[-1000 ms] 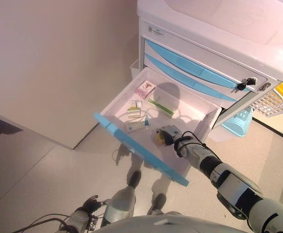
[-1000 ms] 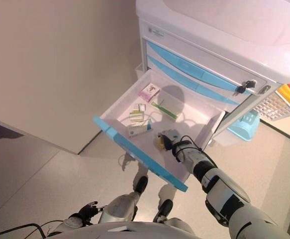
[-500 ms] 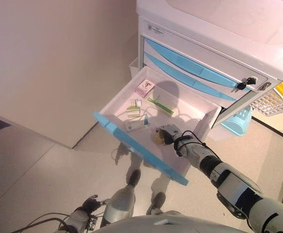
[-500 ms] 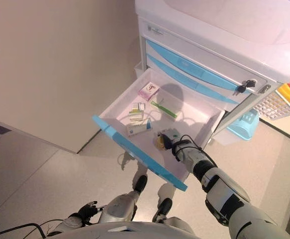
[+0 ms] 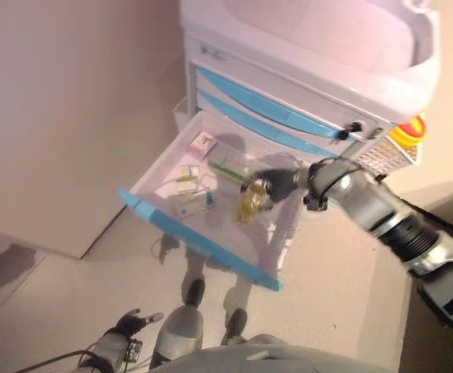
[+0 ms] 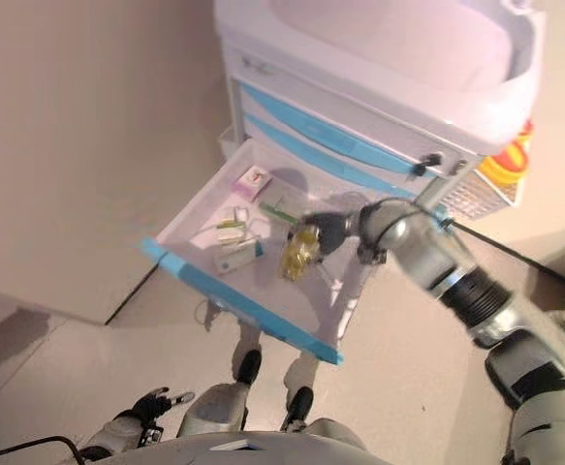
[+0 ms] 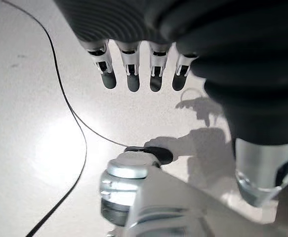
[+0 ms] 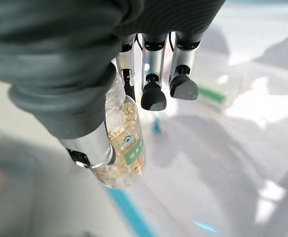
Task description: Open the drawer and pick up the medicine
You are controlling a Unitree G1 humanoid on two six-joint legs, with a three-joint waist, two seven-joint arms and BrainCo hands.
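Observation:
The blue-fronted drawer (image 5: 196, 242) of the white cart stands pulled open. My right hand (image 5: 277, 185) is shut on a small clear medicine bottle (image 5: 249, 203) with yellowish contents and a green label. It holds the bottle above the drawer's right part. In the right wrist view the bottle (image 8: 125, 148) is pinched between the thumb (image 8: 87, 148) and one of the fingers (image 8: 153, 94). My left hand (image 5: 123, 332) hangs low near the floor, its fingers (image 7: 132, 69) straight and empty.
In the drawer lie a pink box (image 5: 203, 142), a green tube (image 5: 226, 168), a small green-striped box (image 5: 186, 178) and a white-and-blue box (image 5: 193, 206). Two shut blue drawers (image 5: 273, 116) are above, with keys (image 5: 353, 127) in a lock. A wall stands at left; a wire basket (image 5: 389, 154) hangs at right.
The whole picture has shifted, so the camera moved. My right hand has lifted the bottle up off the drawer's floor and now holds it in the air above the drawer.

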